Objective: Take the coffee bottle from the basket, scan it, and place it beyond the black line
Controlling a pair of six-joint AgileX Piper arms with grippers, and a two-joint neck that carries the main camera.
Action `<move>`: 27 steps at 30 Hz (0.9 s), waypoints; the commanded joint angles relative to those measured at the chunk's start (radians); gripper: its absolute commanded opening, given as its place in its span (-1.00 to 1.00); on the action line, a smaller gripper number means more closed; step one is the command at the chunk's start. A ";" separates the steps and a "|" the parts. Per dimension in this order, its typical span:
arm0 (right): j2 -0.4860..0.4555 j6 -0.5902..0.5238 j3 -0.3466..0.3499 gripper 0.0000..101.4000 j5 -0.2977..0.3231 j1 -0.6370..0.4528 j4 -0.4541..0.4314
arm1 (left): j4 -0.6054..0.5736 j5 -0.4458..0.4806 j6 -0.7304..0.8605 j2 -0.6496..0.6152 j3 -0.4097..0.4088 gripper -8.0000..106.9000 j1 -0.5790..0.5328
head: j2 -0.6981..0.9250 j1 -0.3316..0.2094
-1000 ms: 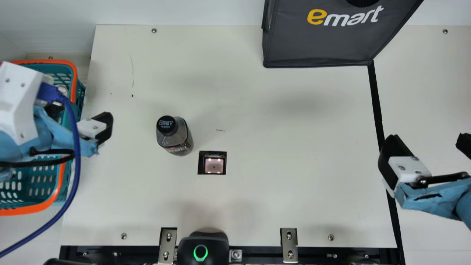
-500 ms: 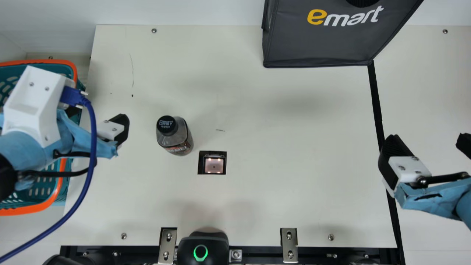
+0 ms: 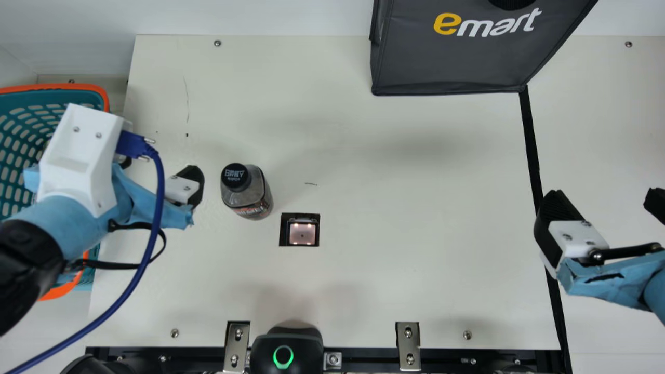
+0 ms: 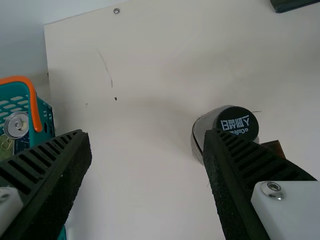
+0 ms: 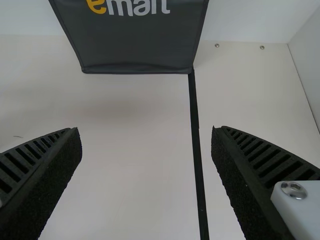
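So the coffee bottle is already out of the basket, stood upright on the table just beside the scanner window. The left gripper is spread wide with nothing held; same for the right gripper, parked by the black line. Handling-wise, moderate weight should be expected if it's full, with stiffish, probably slick walls that could be dented by a hard squeeze. It's best gripped round the squarish body, below the shoulder; by the black cap alone, it could easily be swung or dropped.
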 commanded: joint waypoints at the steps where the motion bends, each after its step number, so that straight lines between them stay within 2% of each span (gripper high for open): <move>1: 0.000 0.000 0.000 0.79 0.000 0.000 0.000 | 0.031 0.006 -0.064 0.006 -0.001 0.71 -0.039 | 0.002 -0.027; 15: 0.000 0.000 0.000 0.79 0.000 0.000 0.000 | 0.175 0.045 -0.327 0.070 -0.019 0.71 -0.214 | 0.002 -0.027; 27: 0.000 0.000 0.000 0.79 0.000 0.000 0.000 | 0.250 0.072 -0.475 0.125 -0.031 0.71 -0.288 | 0.002 -0.027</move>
